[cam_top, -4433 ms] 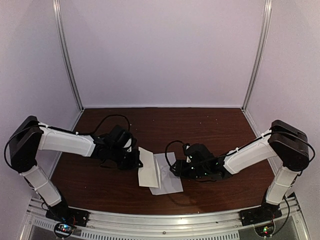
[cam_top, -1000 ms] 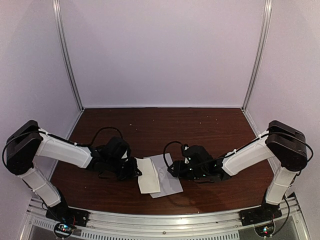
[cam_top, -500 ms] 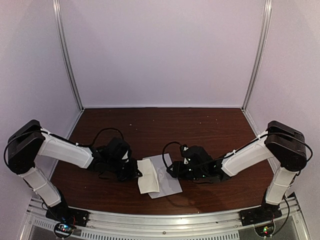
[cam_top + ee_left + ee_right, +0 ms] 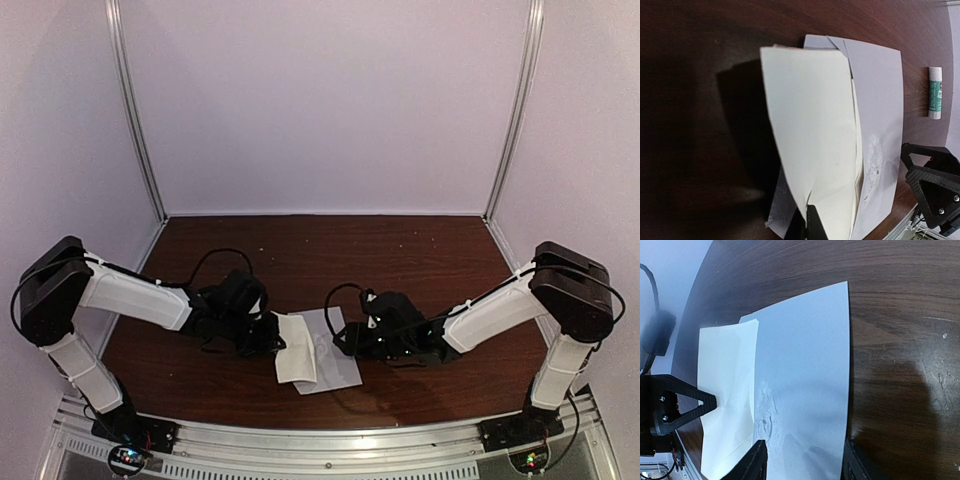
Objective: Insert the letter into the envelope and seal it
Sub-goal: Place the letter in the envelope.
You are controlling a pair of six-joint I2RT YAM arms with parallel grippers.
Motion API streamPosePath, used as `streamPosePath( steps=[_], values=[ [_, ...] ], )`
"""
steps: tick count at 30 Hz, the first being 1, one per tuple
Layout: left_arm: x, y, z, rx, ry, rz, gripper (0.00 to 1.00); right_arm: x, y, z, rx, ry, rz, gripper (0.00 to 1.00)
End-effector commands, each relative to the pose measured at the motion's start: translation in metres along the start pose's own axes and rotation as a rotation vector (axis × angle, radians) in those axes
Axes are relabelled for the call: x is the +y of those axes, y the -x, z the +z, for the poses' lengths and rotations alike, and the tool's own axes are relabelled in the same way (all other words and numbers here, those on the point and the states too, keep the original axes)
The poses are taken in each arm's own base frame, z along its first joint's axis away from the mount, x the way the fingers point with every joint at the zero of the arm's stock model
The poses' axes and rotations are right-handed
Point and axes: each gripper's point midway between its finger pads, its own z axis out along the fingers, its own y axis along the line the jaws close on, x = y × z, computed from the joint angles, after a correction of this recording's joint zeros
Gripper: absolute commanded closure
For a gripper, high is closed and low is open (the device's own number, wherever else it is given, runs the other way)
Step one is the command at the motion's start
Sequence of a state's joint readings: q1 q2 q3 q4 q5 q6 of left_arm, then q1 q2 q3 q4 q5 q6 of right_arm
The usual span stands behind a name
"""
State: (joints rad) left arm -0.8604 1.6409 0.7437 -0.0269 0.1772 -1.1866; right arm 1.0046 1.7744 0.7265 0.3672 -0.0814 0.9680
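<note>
In the top camera, the plain white folded paper letter (image 4: pixel 297 350) lies on the dark brown wooden table (image 4: pixel 330 250) between the two arms. Its long axis runs from far to near. It covers the left part of the small pale grey-lavender paper envelope (image 4: pixel 338 362). The left gripper (image 4: pixel 274 340) is at the letter's left edge and the right gripper (image 4: pixel 346 342) is at the envelope's right edge.

In the left wrist camera, the left gripper pinches one long edge of the letter, which is bowed and raised over its shadow. The envelope lies under it, towards the right gripper, so I judge the letter must travel that way. A small white-and-green glue stick (image 4: pixel 935 93) lies apart, beyond the envelope.

In the right wrist camera, the right fingers are spread with the envelope's edge between them. Whether they press it, I cannot tell.
</note>
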Motion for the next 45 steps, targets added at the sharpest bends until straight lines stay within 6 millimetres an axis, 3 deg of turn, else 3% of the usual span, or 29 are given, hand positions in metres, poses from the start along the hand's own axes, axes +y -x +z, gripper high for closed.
streamPosePath(
  steps=[1, 8, 36, 45],
  values=[
    [-0.003, 0.007, -0.008, -0.036, 0.03, 0.052, 1.0, -0.019, -0.027, 0.003, 0.086, -0.069, -0.015, 0.47],
    [0.006, 0.008, -0.008, -0.042, 0.06, 0.063, 1.0, -0.02, -0.027, 0.003, 0.088, -0.075, -0.015, 0.47],
    [-0.027, 0.004, 0.008, -0.03, -0.044, 0.071, 1.0, -0.016, -0.029, 0.005, 0.092, -0.06, -0.016, 0.47],
    [-0.008, 0.006, 0.002, -0.048, 0.064, 0.115, 1.0, 0.005, 0.002, -0.028, -0.009, -0.068, -0.119, 0.43]
  ],
)
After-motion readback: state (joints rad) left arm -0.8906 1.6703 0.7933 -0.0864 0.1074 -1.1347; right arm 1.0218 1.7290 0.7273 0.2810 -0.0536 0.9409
